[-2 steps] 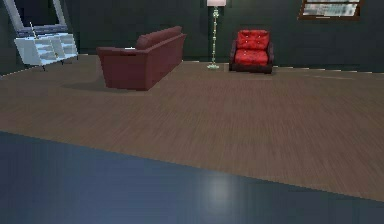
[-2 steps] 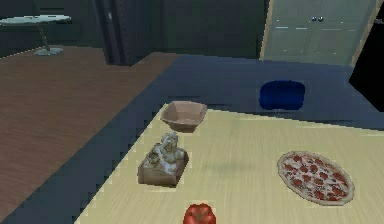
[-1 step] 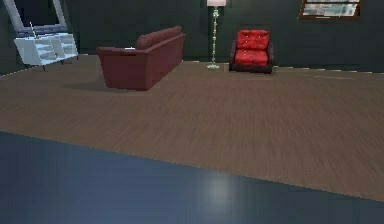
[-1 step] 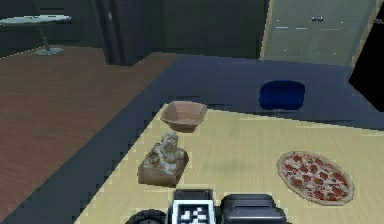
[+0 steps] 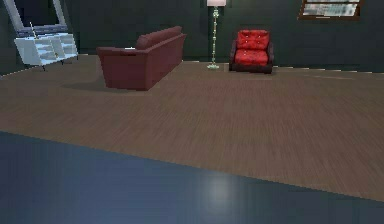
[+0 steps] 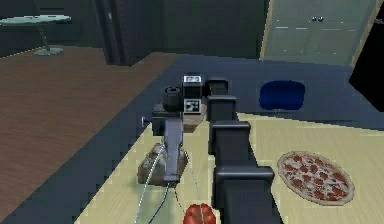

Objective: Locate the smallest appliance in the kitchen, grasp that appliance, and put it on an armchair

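A red armchair (image 5: 252, 51) stands against the dark far wall in the forward view, right of the middle. In the arm side view the dark arm (image 6: 232, 150) reaches out over a pale tabletop (image 6: 300, 135). Its gripper (image 6: 160, 170) points down at the table's left edge, below the two white marker squares (image 6: 192, 88). A grey upright shape (image 6: 173, 148) and a small brownish blob (image 6: 154, 160) lie at the fingers, against the tabletop. I cannot tell whether the gripper holds anything.
A dark red sofa (image 5: 142, 57), a floor lamp (image 5: 214, 35) and a white shelf unit (image 5: 45, 48) stand beyond open brown floor. On the table lie a pizza (image 6: 316, 176) and a red lump (image 6: 201, 214). A blue chair (image 6: 283, 95) is behind the table, a round table (image 6: 35, 22) far off.
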